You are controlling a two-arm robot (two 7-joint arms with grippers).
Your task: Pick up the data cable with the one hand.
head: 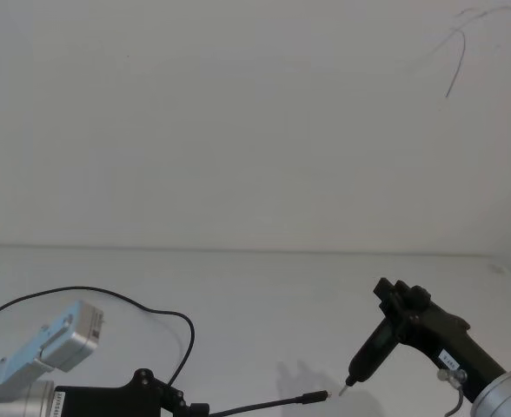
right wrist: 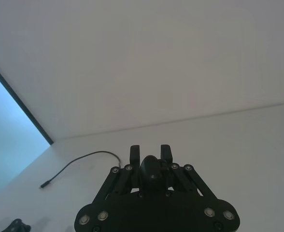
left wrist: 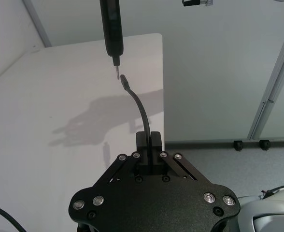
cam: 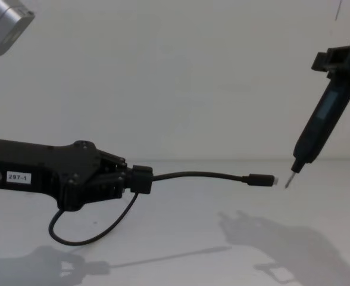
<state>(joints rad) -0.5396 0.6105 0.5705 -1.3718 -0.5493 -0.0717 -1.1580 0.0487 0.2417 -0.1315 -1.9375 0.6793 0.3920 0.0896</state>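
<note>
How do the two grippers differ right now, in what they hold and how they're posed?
The left gripper is shut on the data cable, reaching level; the right gripper grips a stick-like tool, angled downward. The cable bends; the tool is rigid. Both are black, their tips nearly meeting.

Thin black data cable (cam: 199, 176) juts level, plug forward.

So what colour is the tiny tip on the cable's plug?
Silver metal, on the black plug of the data cable; the chest view shows it best.
</note>
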